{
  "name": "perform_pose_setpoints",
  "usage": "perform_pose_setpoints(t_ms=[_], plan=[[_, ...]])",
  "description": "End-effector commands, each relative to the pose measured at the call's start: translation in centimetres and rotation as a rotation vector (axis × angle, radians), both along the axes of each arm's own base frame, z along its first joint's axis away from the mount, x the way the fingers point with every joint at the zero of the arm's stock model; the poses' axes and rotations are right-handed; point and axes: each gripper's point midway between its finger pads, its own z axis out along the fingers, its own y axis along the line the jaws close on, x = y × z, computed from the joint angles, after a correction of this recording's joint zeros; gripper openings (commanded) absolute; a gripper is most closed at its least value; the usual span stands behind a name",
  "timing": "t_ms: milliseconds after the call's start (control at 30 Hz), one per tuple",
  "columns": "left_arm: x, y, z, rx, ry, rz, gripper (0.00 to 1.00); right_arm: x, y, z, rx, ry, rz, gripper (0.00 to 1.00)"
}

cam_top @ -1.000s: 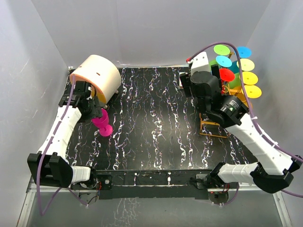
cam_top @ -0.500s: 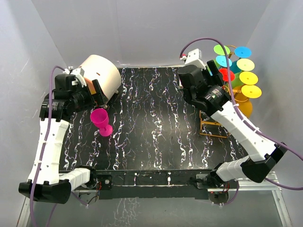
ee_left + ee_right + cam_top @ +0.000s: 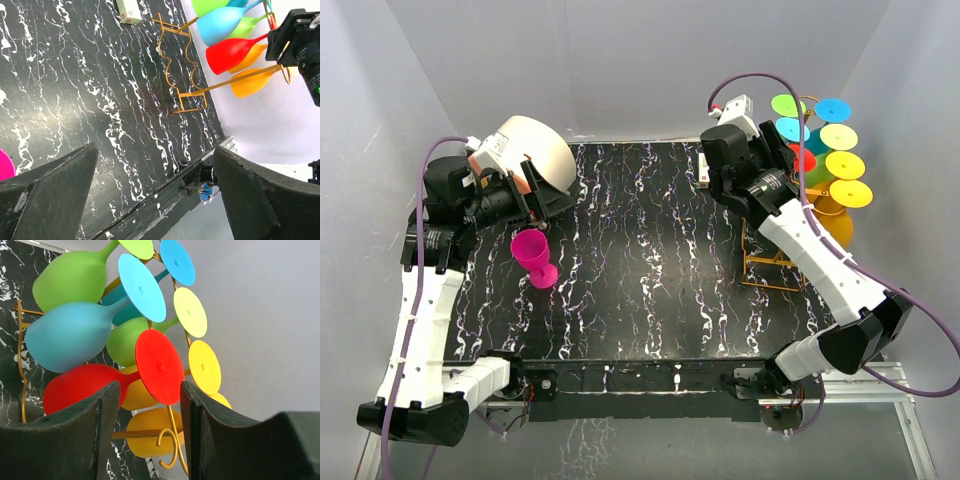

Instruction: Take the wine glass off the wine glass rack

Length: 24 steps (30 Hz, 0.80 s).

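My right gripper [image 3: 149, 385] is about half open and closing, nothing between the fingers yet. In my right wrist view the red wine glass [image 3: 160, 367] hangs sideways on the wine glass rack [image 3: 170, 430]. Its round foot faces me and sits right in the gap between my two fingertips, just beyond them. Its bowl lies low to the left, partly behind my left finger [image 3: 75, 440]. Whether either pad touches the glass I cannot tell. The stem runs from bowl to foot close above that finger. Blue, green and yellow glasses crowd the rack around the red one, above and to the right.

From the top camera the rack [image 3: 765, 265] stands at the far right side of the table [image 3: 650, 260], with my right wrist close against its left side.

My left gripper [image 3: 155, 149] is also open and empty, held up by the cream drum [image 3: 535, 150] at the far left. A pink glass [image 3: 533, 255] stands upright on the table just beneath it
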Motion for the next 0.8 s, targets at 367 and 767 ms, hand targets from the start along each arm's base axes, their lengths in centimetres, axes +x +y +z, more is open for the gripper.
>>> perform_pose_setpoints(t_ms=[367, 767], plan=[[-1.4, -0.2, 0.6, -0.008, -0.027, -0.035, 0.99, 1.9, -1.5, -0.6, 0.03, -0.044, -0.061, 0.41], [-1.6, -0.1, 0.3, 0.005, -0.023, -0.036, 0.99, 2.1, -1.8, -0.4, 0.01, -0.045, -0.079, 0.2]])
